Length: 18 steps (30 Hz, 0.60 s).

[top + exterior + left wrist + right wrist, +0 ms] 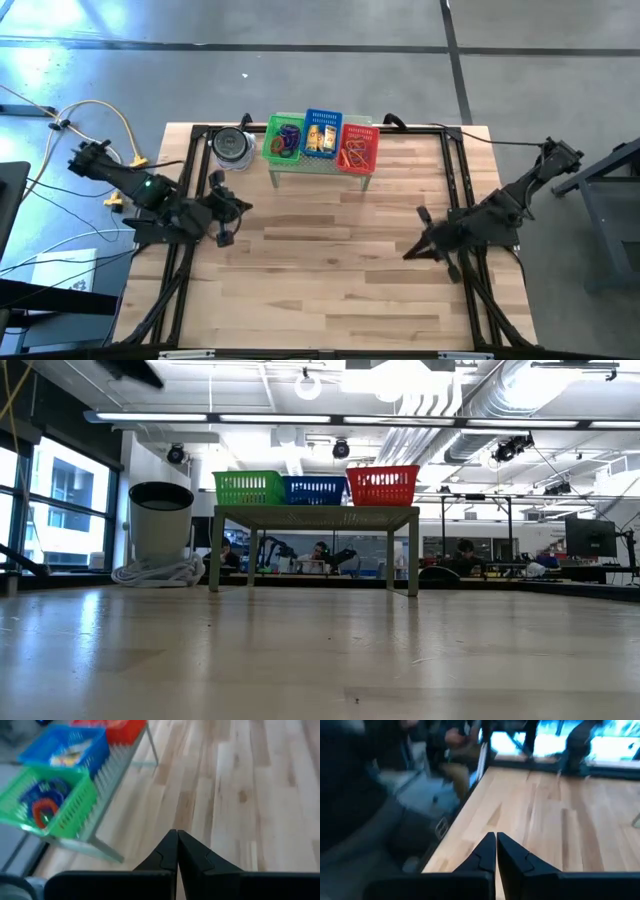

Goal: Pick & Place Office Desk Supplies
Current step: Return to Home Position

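The office desk supplies lie in three mesh baskets on a small grey stand (pixel 320 168) at the table's far middle. Purple, blue and orange loops (pixel 44 806) are in the green basket (pixel 284 140), yellow pieces (pixel 321 135) in the blue basket (pixel 322 118), and orange-red bands (pixel 357 152) in the red basket (pixel 360 131). My left gripper (pixel 232 208) hangs shut and empty over the table's left part, short of the stand; its wrist view shows the fingers (pixel 176 840) together. My right gripper (pixel 415 248) is over the right part, also shut (pixel 496 840) and empty.
A round grey lidded tin (pixel 233 147) stands left of the baskets at the far edge. A dark frame (pixel 455 170) runs along the table's sides. Bare wood (pixel 330 270) spreads between the two arms and toward the near edge. People sit in the room beyond (pixel 320 555).
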Each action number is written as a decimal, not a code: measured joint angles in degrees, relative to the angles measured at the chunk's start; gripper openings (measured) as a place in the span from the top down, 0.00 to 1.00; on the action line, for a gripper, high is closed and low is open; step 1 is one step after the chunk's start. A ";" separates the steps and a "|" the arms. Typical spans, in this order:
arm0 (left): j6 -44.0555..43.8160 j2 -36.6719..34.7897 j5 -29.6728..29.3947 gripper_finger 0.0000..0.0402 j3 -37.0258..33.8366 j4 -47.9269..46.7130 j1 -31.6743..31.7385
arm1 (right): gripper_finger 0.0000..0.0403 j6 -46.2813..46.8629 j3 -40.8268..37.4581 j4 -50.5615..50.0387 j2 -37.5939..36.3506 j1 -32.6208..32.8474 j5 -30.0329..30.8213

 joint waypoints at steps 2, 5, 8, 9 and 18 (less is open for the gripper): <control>-0.02 -1.91 1.97 1.00 -3.78 1.76 2.23 | 0.99 -0.41 -6.16 6.09 -4.69 -1.71 0.11; 1.70 -4.47 5.10 1.00 -8.86 8.03 5.01 | 0.99 -2.45 -15.02 12.86 -11.19 -4.12 -3.34; 6.55 -6.55 8.90 1.00 -13.24 15.41 6.99 | 0.99 -3.24 -21.47 18.86 -16.02 -7.16 -7.46; 8.17 -7.22 10.34 1.00 -14.26 17.49 7.68 | 0.99 -3.08 -23.22 20.04 -17.35 -8.24 -8.41; 9.09 -18.05 12.28 1.00 -18.47 18.50 11.16 | 0.99 2.01 -38.38 31.83 -24.70 -14.42 -11.95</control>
